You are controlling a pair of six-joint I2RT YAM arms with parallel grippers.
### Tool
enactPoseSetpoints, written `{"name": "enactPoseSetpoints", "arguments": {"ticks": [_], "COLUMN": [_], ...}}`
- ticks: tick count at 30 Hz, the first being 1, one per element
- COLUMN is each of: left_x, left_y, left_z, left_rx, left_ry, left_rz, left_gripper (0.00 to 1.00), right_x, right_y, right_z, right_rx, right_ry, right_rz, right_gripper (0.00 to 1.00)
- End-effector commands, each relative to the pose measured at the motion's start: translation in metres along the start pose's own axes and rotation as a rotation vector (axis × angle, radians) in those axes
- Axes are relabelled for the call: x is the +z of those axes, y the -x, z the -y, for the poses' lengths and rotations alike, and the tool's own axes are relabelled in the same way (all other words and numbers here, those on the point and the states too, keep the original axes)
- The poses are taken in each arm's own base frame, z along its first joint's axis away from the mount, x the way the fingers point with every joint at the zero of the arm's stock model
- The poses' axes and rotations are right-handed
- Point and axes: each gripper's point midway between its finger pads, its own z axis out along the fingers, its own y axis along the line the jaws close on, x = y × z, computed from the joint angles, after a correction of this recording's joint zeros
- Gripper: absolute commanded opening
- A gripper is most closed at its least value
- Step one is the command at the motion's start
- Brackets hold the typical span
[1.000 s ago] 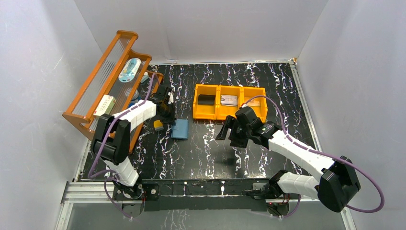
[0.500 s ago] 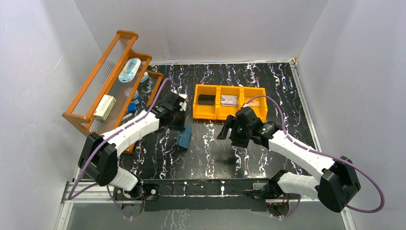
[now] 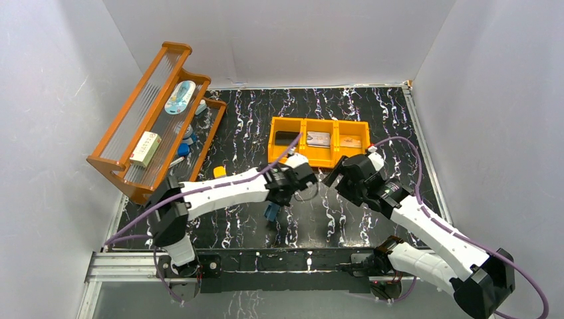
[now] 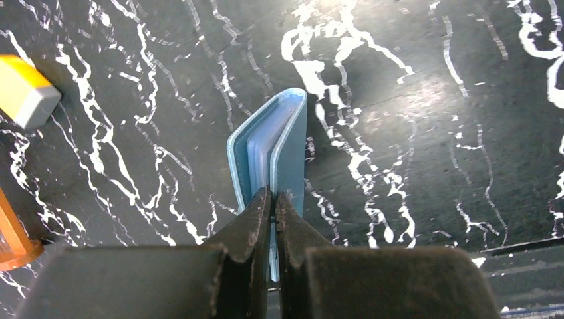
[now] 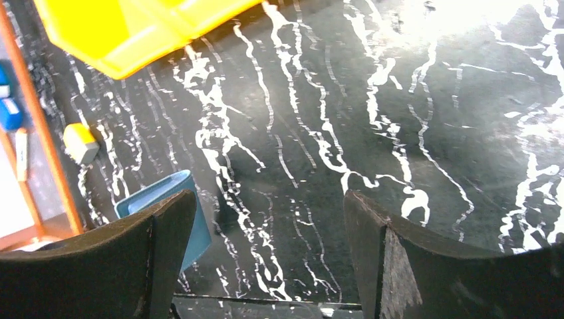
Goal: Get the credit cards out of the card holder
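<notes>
The card holder (image 4: 274, 143) is a teal-blue wallet, nearly folded shut, held edge-up with paler blue layers between its covers. My left gripper (image 4: 273, 197) is shut on its near edge and holds it above the table's middle front, as the top view (image 3: 271, 212) shows. No card shows at the wallet's edge. A greyish card (image 3: 319, 139) and a tan card (image 3: 350, 142) lie in the orange bin (image 3: 318, 159). My right gripper (image 5: 266, 203) is open and empty, just right of the wallet (image 5: 174, 193); in the top view it (image 3: 338, 178) is in front of the bin.
A small yellow-orange block (image 3: 219, 172) lies on the table left of centre, also in the left wrist view (image 4: 23, 90). An orange rack (image 3: 143, 119) with small items stands at the left wall. A dark item (image 3: 286, 137) lies in the bin's left compartment.
My left arm has carried the wallet from beside the rack to the table's middle front. The right gripper has shifted a little right and back, staying open.
</notes>
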Motion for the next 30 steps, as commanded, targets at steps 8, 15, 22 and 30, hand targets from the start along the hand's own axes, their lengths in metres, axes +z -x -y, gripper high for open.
{"name": "enactPoseSetpoints", "arguments": {"ticks": [8,15,22,30], "left_x": [0.003,-0.015,-0.007,0.021], "left_y": [-0.009,0.014,0.014,-0.008], "left_z": [0.034,0.026,0.015,0.058], "left_rx": [0.169,0.297,0.437,0.379], "left_ry": [0.273,0.421,0.51,0.328], "left_rz": [0.077,0.184,0.177,0.083], "left_gripper": [0.0,0.0,0.0,0.01], "right_x": [0.01,0.008,0.007,0.003], "right_y": [0.0,0.003,0.008,0.016], "right_z": [0.052,0.062,0.065,0.067], "right_rx": [0.169,0.219,0.224,0.204], "right_ry": [-0.111,-0.105,-0.117,-0.133], "right_rz": [0.002,0.001,0.012,0.038], "right_gripper": [0.9,0.91,0.91,0.93]}}
